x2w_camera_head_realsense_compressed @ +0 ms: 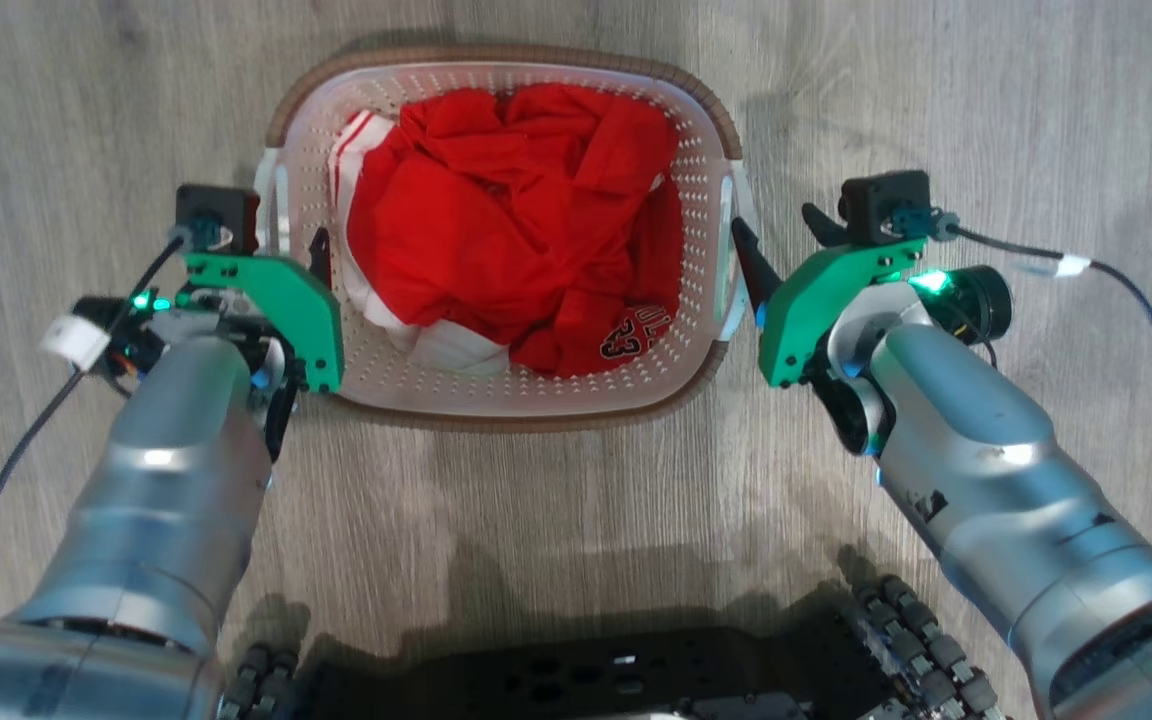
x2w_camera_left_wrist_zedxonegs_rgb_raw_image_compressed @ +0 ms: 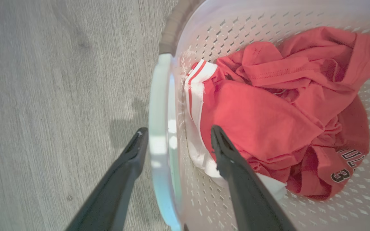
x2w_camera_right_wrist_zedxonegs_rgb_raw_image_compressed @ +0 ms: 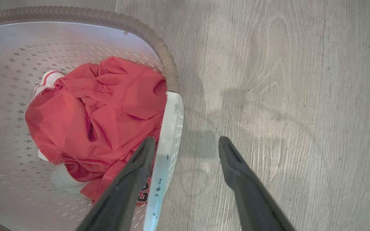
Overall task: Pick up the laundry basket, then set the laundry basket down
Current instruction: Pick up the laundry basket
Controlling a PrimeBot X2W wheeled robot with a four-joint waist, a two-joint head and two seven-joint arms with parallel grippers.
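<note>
White perforated plastic laundry basket (x2w_camera_head_realsense_compressed: 536, 398) with a brown woven-look rim sits on the grey floor (x2w_camera_head_realsense_compressed: 86, 100) at twelve o'clock. Both arms angle down: left gripper (x2w_camera_left_wrist_zedxonegs_rgb_raw_image_compressed: 178, 130) at its nine, right gripper (x2w_camera_right_wrist_zedxonegs_rgb_raw_image_compressed: 186, 139) at three, jaws apart astride the handles (x2w_camera_left_wrist_zedxonegs_rgb_raw_image_compressed: 157, 112).

White perforated laundry basket (x2w_camera_head_realsense_compressed: 536, 395) on floor
</note>
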